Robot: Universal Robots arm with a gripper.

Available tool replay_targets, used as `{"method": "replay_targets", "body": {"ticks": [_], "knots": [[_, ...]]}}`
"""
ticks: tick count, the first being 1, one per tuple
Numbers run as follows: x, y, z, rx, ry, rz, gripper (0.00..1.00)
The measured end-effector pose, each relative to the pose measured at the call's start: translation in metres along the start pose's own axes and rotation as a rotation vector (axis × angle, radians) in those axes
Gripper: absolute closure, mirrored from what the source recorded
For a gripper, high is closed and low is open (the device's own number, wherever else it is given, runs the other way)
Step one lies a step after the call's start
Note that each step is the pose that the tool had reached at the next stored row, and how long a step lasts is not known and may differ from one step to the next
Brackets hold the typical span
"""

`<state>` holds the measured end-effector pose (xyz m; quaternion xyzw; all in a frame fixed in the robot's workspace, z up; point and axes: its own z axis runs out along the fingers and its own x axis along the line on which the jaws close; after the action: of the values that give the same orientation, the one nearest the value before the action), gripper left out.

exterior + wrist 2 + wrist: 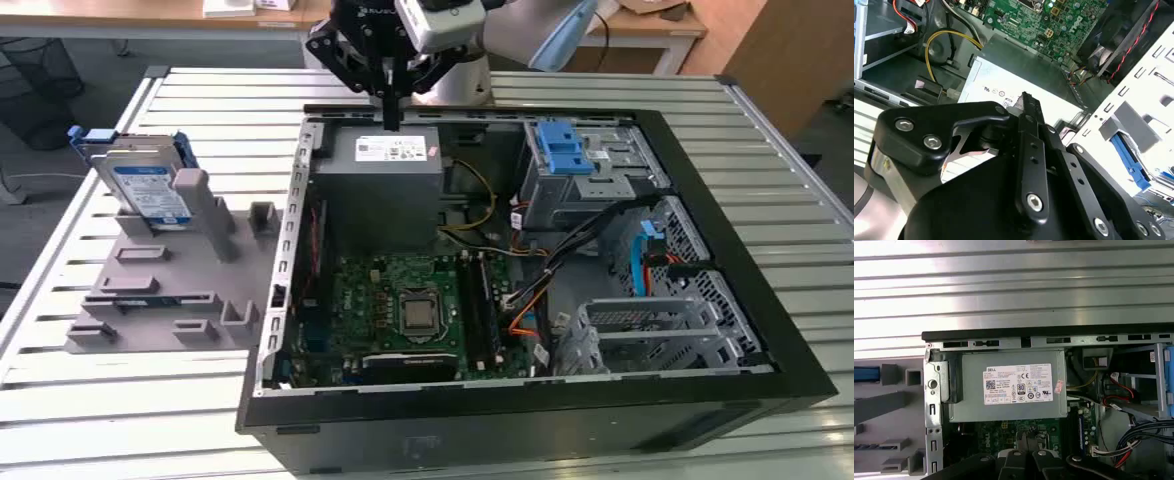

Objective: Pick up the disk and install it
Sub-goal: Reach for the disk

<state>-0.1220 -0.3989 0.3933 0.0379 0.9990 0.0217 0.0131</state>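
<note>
Likely needing widening for the disk (140,185) at eight o'clock, the narrow-pinched, empty gripper (390,120) is being held well apart.

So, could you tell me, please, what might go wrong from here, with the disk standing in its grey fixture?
1. The end effector hangs low over the power supply, near the case wall; a sideways move toward the disk might clip that wall.
2. The disk stands upright in the grey fixture; an off-centre grip could tilt or jam it.
3. Loose cables by the drive cage may snag the disk during installation.
</note>
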Motion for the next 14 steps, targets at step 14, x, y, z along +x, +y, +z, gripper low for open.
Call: {"method": "replay_targets", "body": {"ticks": [14], "knots": [[0.0060,-0.0004,-0.0001,0.0000,0.0000,0.000,0.89]]}}
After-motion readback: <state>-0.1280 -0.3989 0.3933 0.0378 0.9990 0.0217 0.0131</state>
